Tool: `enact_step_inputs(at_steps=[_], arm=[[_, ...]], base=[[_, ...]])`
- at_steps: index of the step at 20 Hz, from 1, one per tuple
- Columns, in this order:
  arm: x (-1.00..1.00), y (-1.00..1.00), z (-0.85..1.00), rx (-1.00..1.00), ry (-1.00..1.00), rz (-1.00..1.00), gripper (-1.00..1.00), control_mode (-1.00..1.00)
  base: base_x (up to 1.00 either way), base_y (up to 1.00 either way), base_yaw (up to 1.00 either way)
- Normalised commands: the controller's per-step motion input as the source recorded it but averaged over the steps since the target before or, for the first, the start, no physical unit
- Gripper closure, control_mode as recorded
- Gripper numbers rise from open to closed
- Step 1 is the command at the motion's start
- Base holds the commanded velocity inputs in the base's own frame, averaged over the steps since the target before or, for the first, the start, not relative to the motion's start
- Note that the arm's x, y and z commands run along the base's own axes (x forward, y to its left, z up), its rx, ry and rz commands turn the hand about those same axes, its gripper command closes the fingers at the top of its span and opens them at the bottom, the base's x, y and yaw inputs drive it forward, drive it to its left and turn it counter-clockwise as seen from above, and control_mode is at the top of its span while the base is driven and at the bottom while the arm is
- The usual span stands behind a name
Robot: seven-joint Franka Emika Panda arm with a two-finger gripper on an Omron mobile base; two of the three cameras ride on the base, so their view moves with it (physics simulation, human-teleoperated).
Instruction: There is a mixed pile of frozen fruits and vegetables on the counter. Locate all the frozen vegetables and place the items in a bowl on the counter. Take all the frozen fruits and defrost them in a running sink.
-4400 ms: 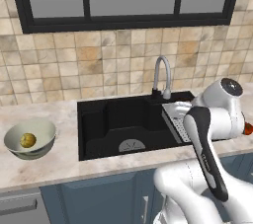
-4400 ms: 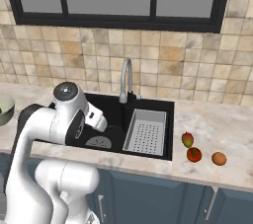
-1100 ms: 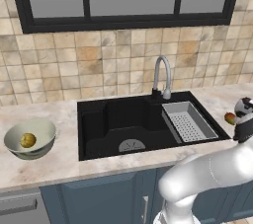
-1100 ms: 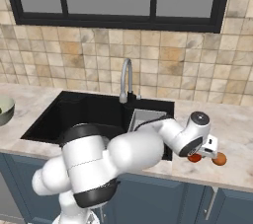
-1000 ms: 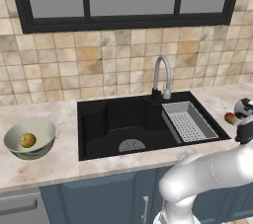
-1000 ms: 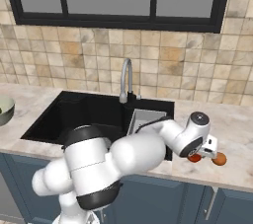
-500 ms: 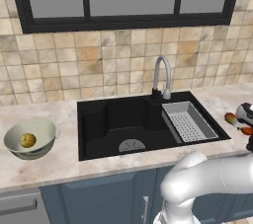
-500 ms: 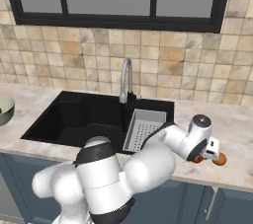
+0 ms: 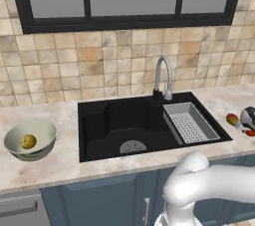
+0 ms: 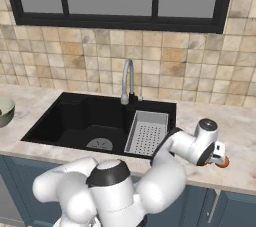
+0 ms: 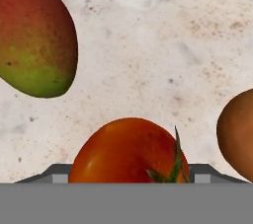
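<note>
One yellowish piece (image 9: pixel 28 141) in bowl (image 9: pixel 44 130)

Tomato (image 11: pixel 129 150) right at pincer was bright red-orange, with green stalk. Mango (image 11: pixel 35 38) up-left of pincer was dark red, fading to yellow-green below. Orange ball (image 11: pixel 238 134) right of pincer was brownish orange. Counter (image 11: pixel 148 55) under pincer was beige, brown-speckled marble.

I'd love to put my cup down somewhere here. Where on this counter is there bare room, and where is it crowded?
Bare counter lies between the bowl and the sink, and behind the bowl toward the tiled wall. Right of the sink it's crowded: the mango, tomato and orange ball lie close together under the gripper.
</note>
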Motion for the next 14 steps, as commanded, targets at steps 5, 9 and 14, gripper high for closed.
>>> enact_step_inputs(at_steps=[5,9,14], arm=[[0.0,0.05,0.15,0.0,0.0,0.02,1.0,-1.0],[0.0,0.51,0.4,0.0,0.0,0.02,1.0,-1.0],[0.01,0.91,0.17,0.0,0.0,0.03,1.0,-1.0]], base=[[0.0,0.0,0.0],[0.0,0.0,0.0],[0.0,0.0,0.0]])
